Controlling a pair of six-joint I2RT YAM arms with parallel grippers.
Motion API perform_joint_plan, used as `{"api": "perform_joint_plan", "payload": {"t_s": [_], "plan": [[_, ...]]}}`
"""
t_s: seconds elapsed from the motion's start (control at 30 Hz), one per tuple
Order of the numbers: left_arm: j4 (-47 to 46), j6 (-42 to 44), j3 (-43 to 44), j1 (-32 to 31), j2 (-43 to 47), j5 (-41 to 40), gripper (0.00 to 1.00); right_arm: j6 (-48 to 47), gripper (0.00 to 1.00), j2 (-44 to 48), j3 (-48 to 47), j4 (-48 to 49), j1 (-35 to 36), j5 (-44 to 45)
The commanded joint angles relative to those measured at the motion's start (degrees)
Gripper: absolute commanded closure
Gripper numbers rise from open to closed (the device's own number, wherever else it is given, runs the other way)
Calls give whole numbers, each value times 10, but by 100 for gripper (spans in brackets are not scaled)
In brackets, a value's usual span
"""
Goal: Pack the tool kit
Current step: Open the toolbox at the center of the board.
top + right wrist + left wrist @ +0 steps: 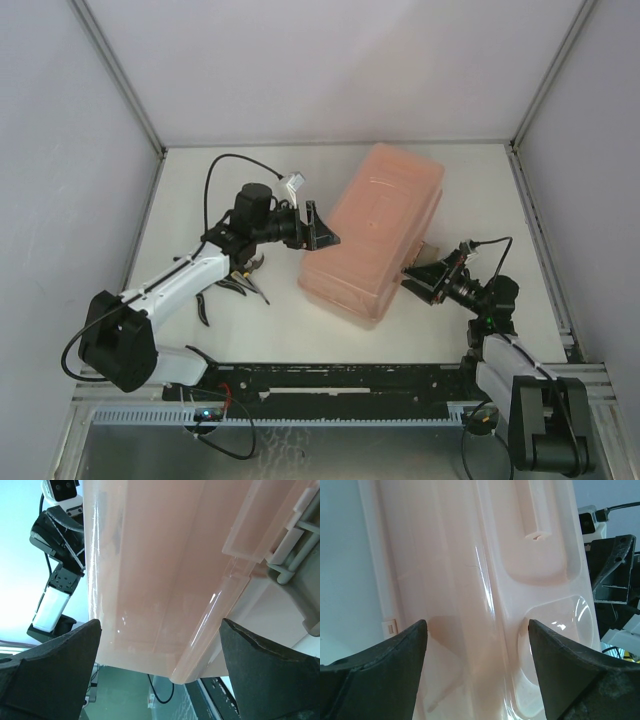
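Tool case (375, 235), interior out of sight

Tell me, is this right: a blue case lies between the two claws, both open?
Not quite. The case is pale pink, not blue, as the top view shows. It does lie between the left claw and the right claw, both open.

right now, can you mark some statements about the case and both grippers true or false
1. The pink case lies between the left gripper and the right gripper. True.
2. The left gripper is shut. False: its jaws stand wide open, facing the case.
3. Dark tools lie on the table under the left arm. True.
4. The right gripper sits at the table's far edge. False: it is at the case's right side.
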State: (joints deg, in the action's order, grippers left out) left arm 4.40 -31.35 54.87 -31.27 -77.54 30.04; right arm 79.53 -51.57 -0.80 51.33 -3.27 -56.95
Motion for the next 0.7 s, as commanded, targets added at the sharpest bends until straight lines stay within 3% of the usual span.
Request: {"api": "perform_joint_plan", "payload": {"t_s": [0.0,0.5,0.67], "plan": [[-11,-11,37,-29,-3,68,19,43,0,24,-26,113,22,0],[-11,-12,38,-29,12,46,17,49,0,87,-37,83,25,11],[-25,-25,34,-25,18,30,24,16,0,105,-51,66,49,28]]}}
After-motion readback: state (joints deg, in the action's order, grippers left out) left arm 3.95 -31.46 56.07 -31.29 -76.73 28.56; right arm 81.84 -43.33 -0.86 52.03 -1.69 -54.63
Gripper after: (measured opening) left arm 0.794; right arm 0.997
